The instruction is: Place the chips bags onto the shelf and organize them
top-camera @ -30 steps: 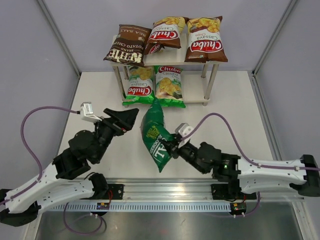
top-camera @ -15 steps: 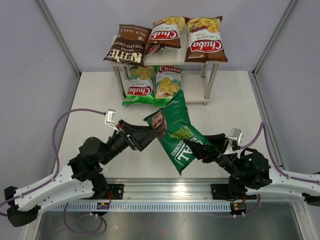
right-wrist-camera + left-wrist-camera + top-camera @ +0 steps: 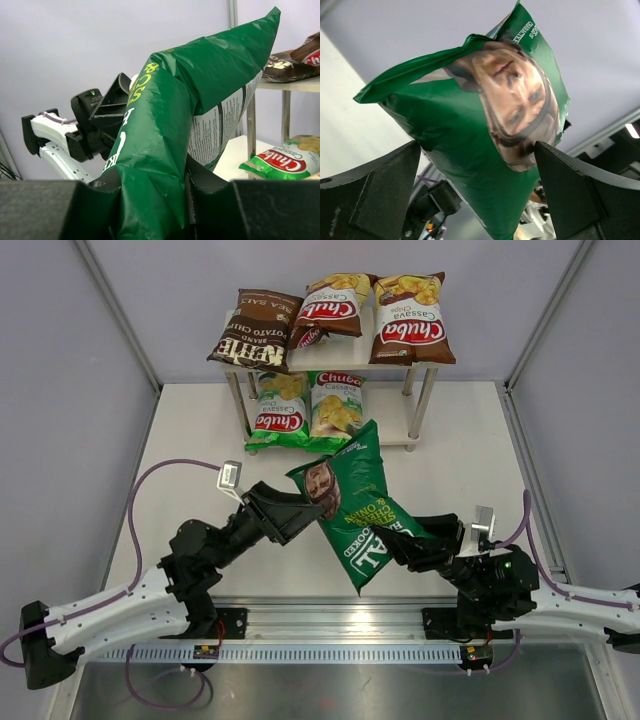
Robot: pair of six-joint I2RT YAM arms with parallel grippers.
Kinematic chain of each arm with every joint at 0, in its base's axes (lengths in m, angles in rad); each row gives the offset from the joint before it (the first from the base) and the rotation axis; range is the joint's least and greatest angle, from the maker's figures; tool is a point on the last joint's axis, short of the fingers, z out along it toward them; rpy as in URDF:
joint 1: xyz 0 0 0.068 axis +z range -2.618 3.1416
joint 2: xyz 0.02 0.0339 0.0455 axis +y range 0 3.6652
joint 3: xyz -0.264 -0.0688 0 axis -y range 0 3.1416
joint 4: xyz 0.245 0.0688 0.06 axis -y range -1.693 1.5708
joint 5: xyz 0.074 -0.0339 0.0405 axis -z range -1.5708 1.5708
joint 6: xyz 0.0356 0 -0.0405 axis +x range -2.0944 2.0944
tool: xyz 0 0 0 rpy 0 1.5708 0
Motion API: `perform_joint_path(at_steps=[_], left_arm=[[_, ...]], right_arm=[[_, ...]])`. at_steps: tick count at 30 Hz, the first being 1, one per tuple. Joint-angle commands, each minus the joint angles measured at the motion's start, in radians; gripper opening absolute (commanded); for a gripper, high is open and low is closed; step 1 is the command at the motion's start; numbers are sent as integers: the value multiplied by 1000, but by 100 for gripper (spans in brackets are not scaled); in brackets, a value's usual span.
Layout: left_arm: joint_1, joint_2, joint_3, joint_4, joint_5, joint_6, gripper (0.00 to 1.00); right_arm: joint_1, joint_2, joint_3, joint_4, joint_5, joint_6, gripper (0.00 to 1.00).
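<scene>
My right gripper [image 3: 393, 540] is shut on the lower end of the dark green REAL bag [image 3: 352, 502] and holds it tilted above the table; the wrist view shows its jaws pinching the crumpled foil [image 3: 150, 200]. My left gripper [image 3: 305, 508] is open, its fingers [image 3: 370, 190] standing wide on either side of the bag's upper part [image 3: 485, 125] without pressing it. The shelf [image 3: 395, 430] stands at the back. The Kettle bag [image 3: 255, 332] and two brown Chuba bags [image 3: 330, 305] [image 3: 408, 320] lie on its top board. Two green Chuba bags [image 3: 280, 410] [image 3: 338, 410] lie on its lower board.
The lower board's right third is bare, next to a silver leg [image 3: 425, 405]. Grey walls close in the table on three sides. A metal rail [image 3: 330, 625] runs along the near edge. Purple cables [image 3: 135, 530] loop beside both arms.
The right arm has swung out to the right, carrying the REAL bag up and tilting it over. The left gripper has moved right and toward the near edge until its open jaws straddle the bag.
</scene>
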Motion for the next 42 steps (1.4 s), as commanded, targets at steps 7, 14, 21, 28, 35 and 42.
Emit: perform_joint_path(at_steps=[7, 14, 21, 28, 35, 42], left_arm=[[-4, 93, -96, 544, 144, -45, 99], [-6, 41, -136, 527, 89, 19, 49], [-4, -25, -168, 481, 0, 74, 21], [-6, -61, -199, 515, -115, 139, 14], [-4, -32, -251, 699, -184, 214, 13], [-4, 61, -282, 933, -166, 263, 11]], right_arm=[[1, 141, 56, 180, -159, 74, 23], [1, 172, 38, 203, -48, 88, 35], [1, 157, 51, 152, 36, 94, 58], [0, 195, 139, -124, 262, 309, 99], [1, 175, 46, -76, 225, 577, 99], [0, 201, -30, 59, 213, 791, 100]])
